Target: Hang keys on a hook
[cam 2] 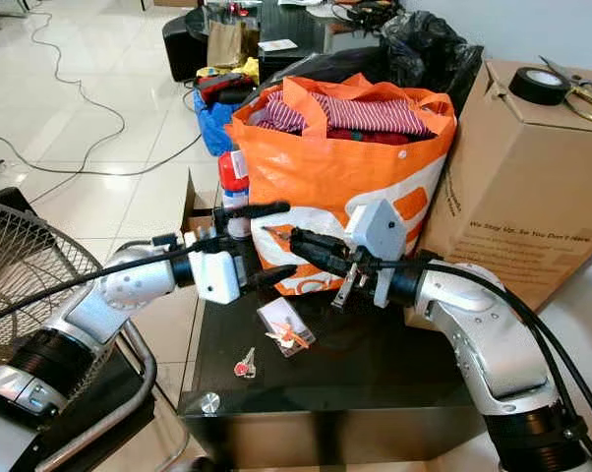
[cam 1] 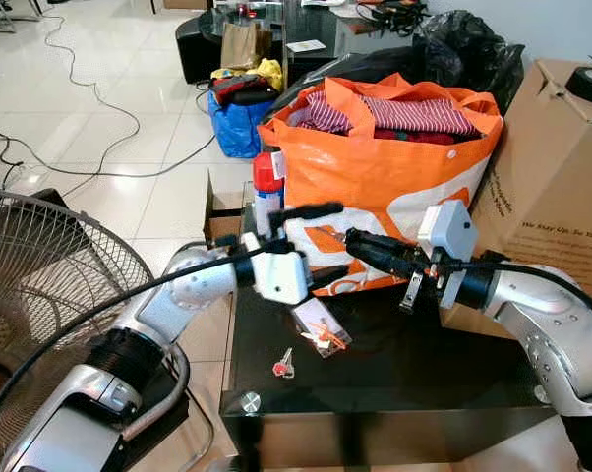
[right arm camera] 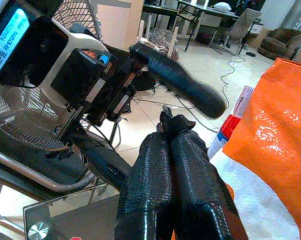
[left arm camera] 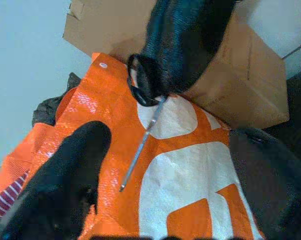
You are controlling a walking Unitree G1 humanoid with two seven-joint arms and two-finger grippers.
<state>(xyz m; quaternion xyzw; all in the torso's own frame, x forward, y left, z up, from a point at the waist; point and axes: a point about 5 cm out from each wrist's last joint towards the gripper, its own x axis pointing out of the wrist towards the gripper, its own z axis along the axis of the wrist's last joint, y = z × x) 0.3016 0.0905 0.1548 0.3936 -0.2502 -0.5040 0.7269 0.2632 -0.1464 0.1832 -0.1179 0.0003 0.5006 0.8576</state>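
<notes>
A small key with a red head (cam 1: 283,366) lies on the black glass table (cam 1: 394,383) near its front left corner. Beside it lies a clear packet (cam 1: 321,332) holding orange pieces. Above them my left gripper (cam 1: 341,238) is open, one finger high and one low. From the right, my right gripper (cam 1: 353,238) is shut, and its tip meets the gap between the left fingers. A thin metal rod (left arm camera: 140,145) with a dark ring (left arm camera: 139,91) sticks out of the right gripper's tip in front of the orange bag.
An orange bag (cam 1: 384,167) full of clothes stands at the back of the table, with a red-capped can (cam 1: 267,182) to its left. A cardboard box (cam 1: 557,187) is on the right, a wire fan (cam 1: 40,285) on the left, and cables cross the floor.
</notes>
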